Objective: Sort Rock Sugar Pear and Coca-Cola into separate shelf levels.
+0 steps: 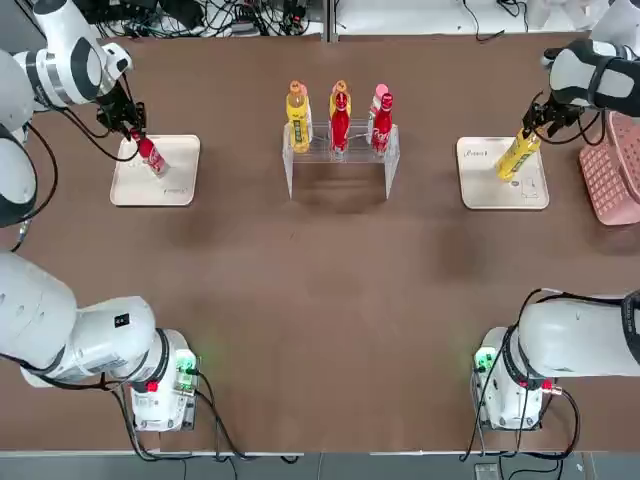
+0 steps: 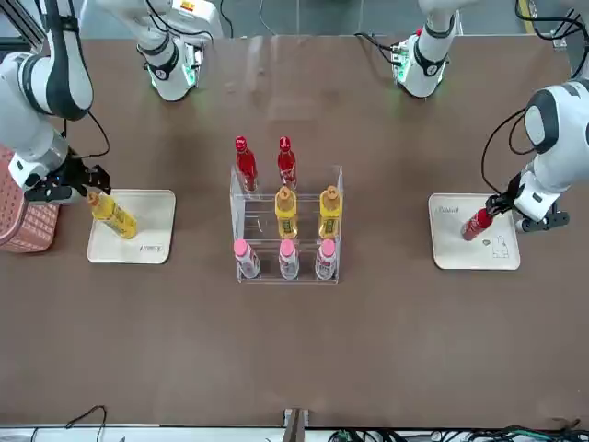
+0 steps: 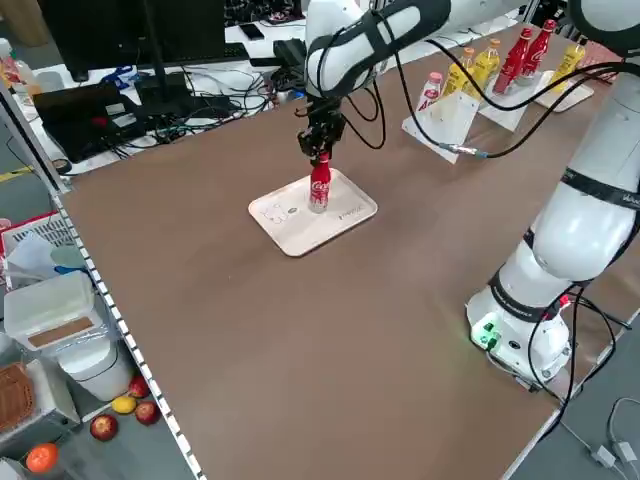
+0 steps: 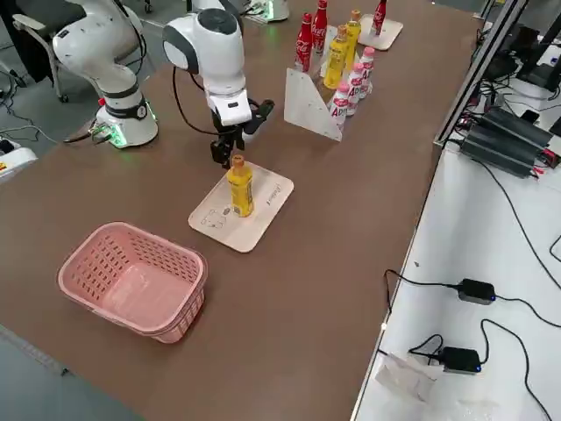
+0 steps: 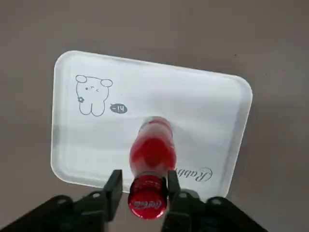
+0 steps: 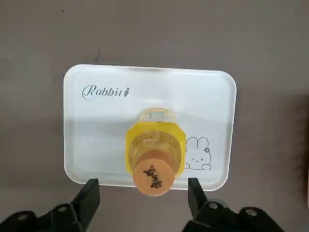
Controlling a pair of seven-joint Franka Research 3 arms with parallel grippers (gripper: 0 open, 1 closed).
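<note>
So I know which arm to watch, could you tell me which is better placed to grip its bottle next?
Probably the left: its fingers closely flank the red-capped bottle; the right's stand wide of the orange-capped one.

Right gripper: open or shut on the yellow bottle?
Open: the right gripper has its fingers apart, clear of the orange cap.

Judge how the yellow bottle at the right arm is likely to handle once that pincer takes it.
The yellow bottle looks empty, so probably light. Standing tall and narrow on its tray, it may tip if one finger nudges it high. Its smooth orange cap could be slippery.
</note>
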